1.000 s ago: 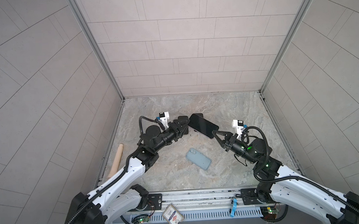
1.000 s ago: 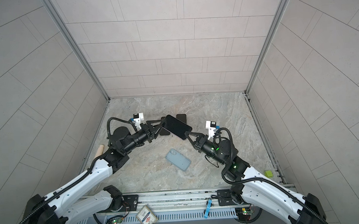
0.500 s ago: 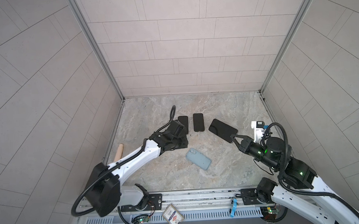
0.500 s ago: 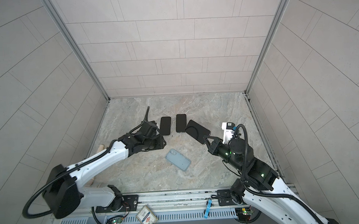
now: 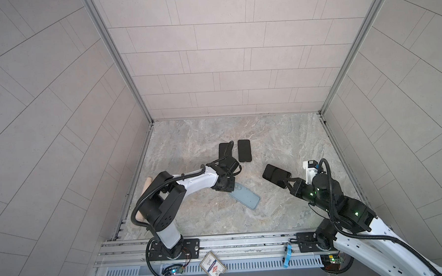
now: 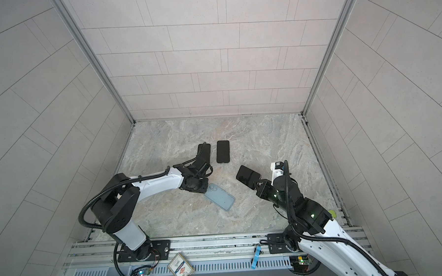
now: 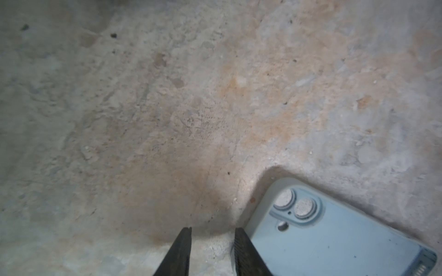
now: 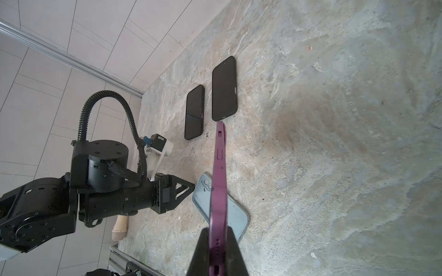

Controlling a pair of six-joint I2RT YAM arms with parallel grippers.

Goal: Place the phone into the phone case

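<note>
R gripper point(image 8: 217, 230) is clamped hard on the phone point(image 8: 218, 181). It pinches the end w/ the speaker holes, so the phone sticks out straight ahead of my fingertips, lifted clear of the table point(image 5: 279, 141).

L gripper point(image 7: 213, 229) is down low near the table, jaws part open w/ only bare stone between them, so it holds nothing. The phone case point(image 7: 334, 234) lies flat, looks open side up, camera-cutout end nearest L gripper. One L finger sits just beside that corner's rim; can't tell if it touches. From R gripper the case is lower and off toward my L arm, not under the phone.

Step in hand, I'd say: carrying the phone to the case while L gets set to steady it.

Next move calls for:
- R swings across and levels the phone.
- Far tip lines up w/ the cutout end.
- R seats one end first, then presses down.
- L pins the case so it doesn't skid.

2 spare phones point(image 8: 224, 89) lie beyond the phone's tip; leave them alone.
</note>
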